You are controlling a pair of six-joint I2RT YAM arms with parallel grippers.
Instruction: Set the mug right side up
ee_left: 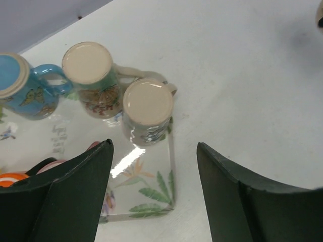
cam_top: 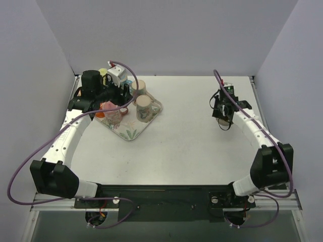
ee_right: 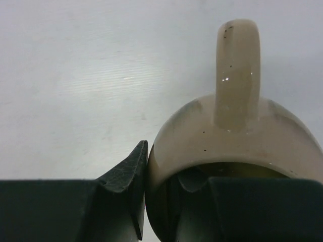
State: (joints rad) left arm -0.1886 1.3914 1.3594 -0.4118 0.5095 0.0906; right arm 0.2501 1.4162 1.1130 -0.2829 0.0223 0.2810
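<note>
The mug (ee_right: 237,146) is beige and glazed with dark specks. It carries no readable brand or lettering. It is at the right side of the table (cam_top: 192,146), well apart from the tray (cam_top: 132,134), and is gripped by the right gripper (ee_right: 164,166).

In the right wrist view the mouth faces the camera, so the long axis runs roughly in line with the fingers. The handle (ee_right: 237,70) stands out toward the top of that frame. The right fingers are clenched on the mug wall, 1 finger outside the rim and 1 inside. The fingers hide the lower rim. Contact between mug and table cannot be determined. In the top view the mug (cam_top: 223,122) is small and partly covered by the gripper.

The left gripper (ee_left: 155,146) hangs above the tray with its fingers spread wide and nothing between them.

Several cups stand base-up on the tray, among them:
- blue cup (ee_left: 25,85), butterfly print, cut off at the frame edge
- butterfly cup (ee_left: 93,75), beige
- third cup (ee_left: 149,106), beige, print hard to make out

The tray has a leaf and flower pattern. Faint writing (ee_left: 58,138) on it is illegible. A pink cup and an orange object (ee_left: 30,174) are mostly hidden behind the left finger.
</note>
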